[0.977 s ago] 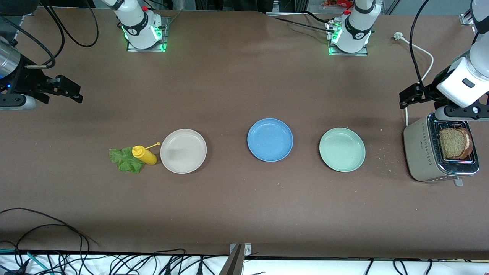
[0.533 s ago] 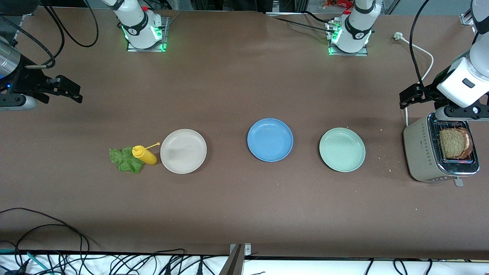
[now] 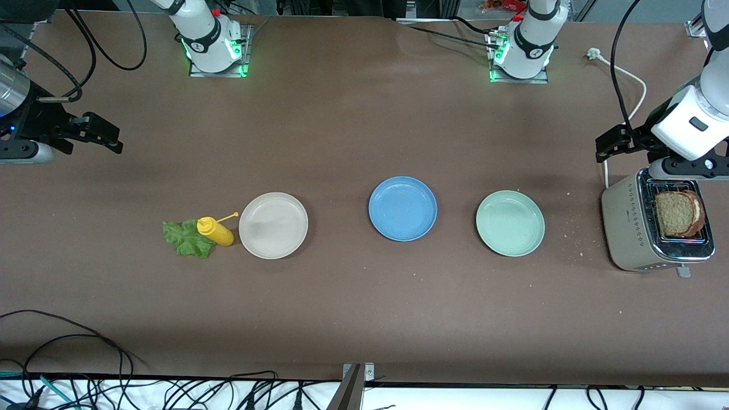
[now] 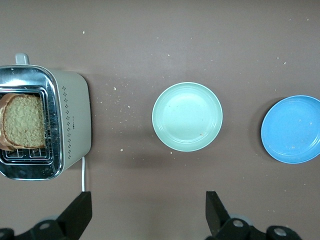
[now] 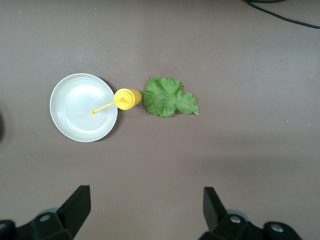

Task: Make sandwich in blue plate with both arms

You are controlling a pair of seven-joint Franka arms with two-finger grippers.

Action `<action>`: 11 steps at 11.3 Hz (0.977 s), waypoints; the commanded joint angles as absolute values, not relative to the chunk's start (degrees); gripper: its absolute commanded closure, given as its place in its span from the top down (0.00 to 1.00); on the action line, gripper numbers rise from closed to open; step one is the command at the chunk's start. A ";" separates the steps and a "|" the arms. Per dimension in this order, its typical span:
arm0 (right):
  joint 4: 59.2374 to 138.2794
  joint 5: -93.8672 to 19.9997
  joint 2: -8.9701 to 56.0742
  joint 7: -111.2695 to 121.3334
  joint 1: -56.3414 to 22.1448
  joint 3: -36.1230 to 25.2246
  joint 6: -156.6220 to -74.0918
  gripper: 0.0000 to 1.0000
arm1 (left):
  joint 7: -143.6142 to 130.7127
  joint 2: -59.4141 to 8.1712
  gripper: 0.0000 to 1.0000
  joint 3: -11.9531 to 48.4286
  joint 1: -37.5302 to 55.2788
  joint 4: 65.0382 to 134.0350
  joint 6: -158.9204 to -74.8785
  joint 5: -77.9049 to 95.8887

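Brown table [image 3: 353, 307], blue plate [image 3: 402, 208], pale green plate [image 3: 510, 223], cream plate [image 3: 273, 225], yellow bottle [image 3: 215, 231], green lettuce [image 3: 183, 239], brown bread [image 3: 676, 213].

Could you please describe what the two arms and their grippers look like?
Both arms are white, rounded and jointed, with black bands; their bases glow green on metal mounting plates. The left gripper is black, on a white wrist with a dark inset and a black cable above. The right gripper is also black, beyond a silver cylinder with a blue light and black cables. Each has two flat black jaws.

We are finding no legible text: the toaster [image 3: 632, 228] is carrying only a small mark, too tiny to read.
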State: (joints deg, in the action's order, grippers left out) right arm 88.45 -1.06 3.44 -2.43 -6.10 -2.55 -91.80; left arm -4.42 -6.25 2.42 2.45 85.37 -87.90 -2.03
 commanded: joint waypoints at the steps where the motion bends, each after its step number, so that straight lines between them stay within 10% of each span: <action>1: 88.86 -0.44 3.08 -3.34 -6.15 -2.55 -92.11 1.00 | -3.16 -6.68 1.00 2.55 2.02 84.20 -87.36 -1.14; 11: 88.95 -0.97 3.08 -2.46 -5.80 -4.57 -91.76 1.00 | -3.16 -6.68 1.00 2.55 1.93 84.20 -87.45 -1.14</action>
State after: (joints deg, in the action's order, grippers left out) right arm 88.52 -1.06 3.46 -2.45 -5.86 -4.63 -91.76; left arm -4.38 -6.25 2.42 2.43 85.37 -87.90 -2.03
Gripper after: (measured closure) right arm 0.000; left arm 0.000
